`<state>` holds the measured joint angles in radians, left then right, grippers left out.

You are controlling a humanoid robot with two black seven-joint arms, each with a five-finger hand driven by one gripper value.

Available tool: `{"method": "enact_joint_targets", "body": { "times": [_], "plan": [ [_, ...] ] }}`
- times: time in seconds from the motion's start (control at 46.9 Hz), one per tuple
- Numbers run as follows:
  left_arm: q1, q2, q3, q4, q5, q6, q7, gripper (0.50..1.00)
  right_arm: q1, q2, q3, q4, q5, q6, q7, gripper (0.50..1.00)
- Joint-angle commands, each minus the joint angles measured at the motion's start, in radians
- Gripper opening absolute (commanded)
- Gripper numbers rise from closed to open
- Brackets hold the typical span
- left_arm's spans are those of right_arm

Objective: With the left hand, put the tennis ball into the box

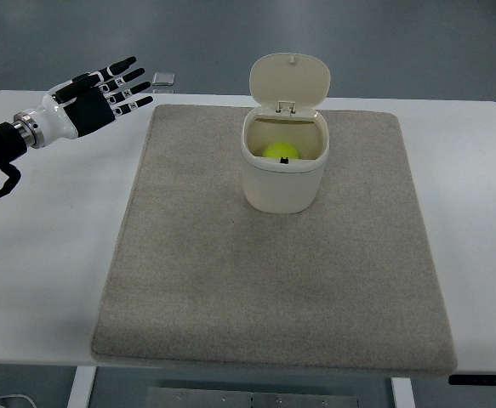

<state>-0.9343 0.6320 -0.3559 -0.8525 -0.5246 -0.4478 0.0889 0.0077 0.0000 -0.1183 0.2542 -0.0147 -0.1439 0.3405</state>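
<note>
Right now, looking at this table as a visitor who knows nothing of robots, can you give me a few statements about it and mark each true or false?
1. The tennis ball lies inside the box. True.
2. The box's lid is closed. False: it stands open, hinged back.
3. The left hand holds the ball. False: its fingers are spread and empty, off to the box's left.
4. The box stands on a grey mat. True.
5. Two robot hands are visible. False: only the left one shows.
</note>
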Motion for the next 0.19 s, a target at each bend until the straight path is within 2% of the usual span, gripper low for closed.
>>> {"method": "enact_joint_targets", "body": {
  "times": [0.0,0.171],
  "plan": [
    [0.002,0.000,-0.005,0.000,0.002,0.000,0.000,0.999,0.000,0.000,0.000,0.000,0.001,0.000,0.000,0.938],
    [0.002,0.000,-0.009,0.000,0.002,0.000,-0.001,0.999,0.000,0.000,0.002,0.000,0.004,-0.012,0.008,0.938]
  ]
}}
